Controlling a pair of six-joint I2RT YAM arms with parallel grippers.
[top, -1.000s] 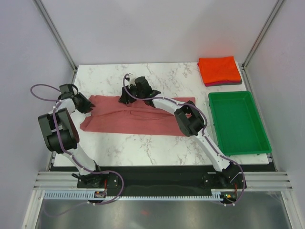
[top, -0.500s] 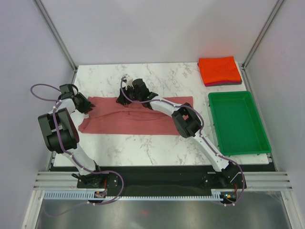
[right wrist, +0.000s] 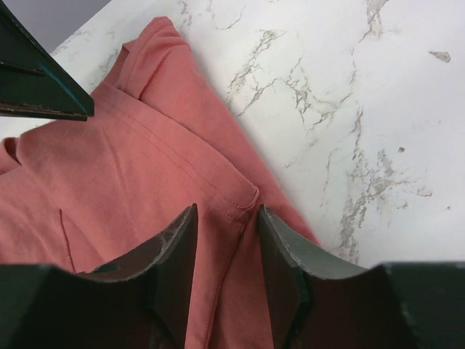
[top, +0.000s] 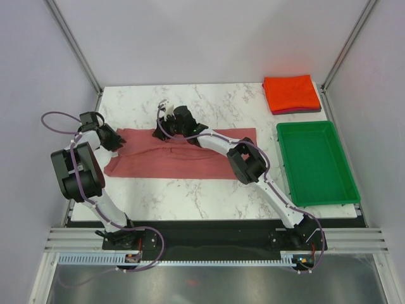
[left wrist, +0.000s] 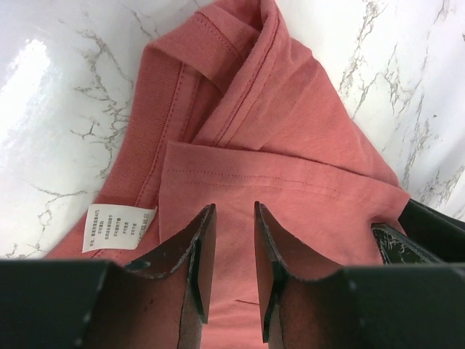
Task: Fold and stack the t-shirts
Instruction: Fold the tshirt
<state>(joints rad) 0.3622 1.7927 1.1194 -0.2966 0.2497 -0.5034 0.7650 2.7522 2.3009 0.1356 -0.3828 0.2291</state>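
Note:
The dusty rose-red t-shirt (top: 183, 158) lies as a long strip across the table's middle. My left gripper (top: 114, 140) is at its left end, jaws narrowly parted with the tips down on the cloth (left wrist: 232, 240) beside the white label (left wrist: 116, 227). My right gripper (top: 166, 130) is at the shirt's far edge, jaws parted astride a hem corner (right wrist: 243, 200). The bright orange-red t-shirt (top: 291, 92) lies folded at the back right on the dark maroon t-shirt (top: 300, 111), of which only an edge shows.
The green plastic tray (top: 314, 190) stands at the right, in front of the folded stack. Bare marble table (top: 190, 196) lies in front of the shirt and behind it (top: 221, 101). Enclosure walls and metal posts ring the table.
My right gripper has moved a little to the left along the shirt's far edge, and the shirt's right end has drawn in to the left. The left gripper has hardly moved.

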